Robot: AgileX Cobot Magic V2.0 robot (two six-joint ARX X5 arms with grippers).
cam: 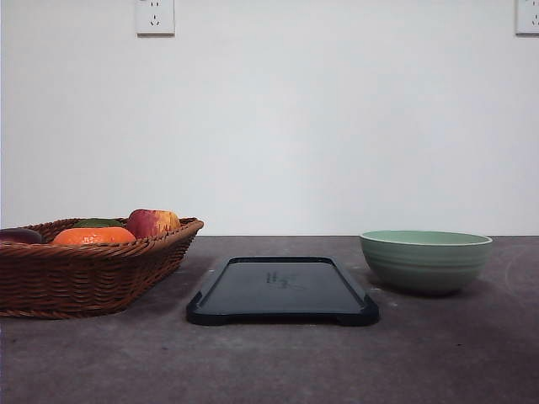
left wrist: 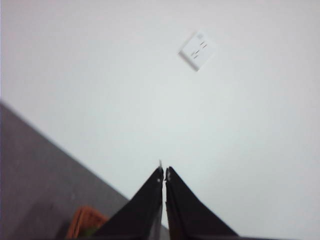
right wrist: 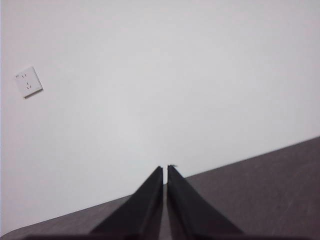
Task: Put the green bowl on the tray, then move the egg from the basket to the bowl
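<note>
I see the green bowl (cam: 426, 260) upright, mouth up, at right centre on the table (cam: 278, 362); the tray (cam: 282, 290) at centre runs its long axis away from me; the basket (cam: 88, 265) sits left. Left gripper (left wrist: 164, 172) and right gripper (right wrist: 165, 170) are clenched, empty.

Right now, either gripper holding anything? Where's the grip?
Nothing held. Left gripper and right gripper have their fingers shut together on nothing, both pointed toward the white wall.

Front camera sits low at table (cam: 269, 362) height, facing the wall (cam: 337, 126); both wrist cameras tilt up past closed fingertips at that same wall.
</note>
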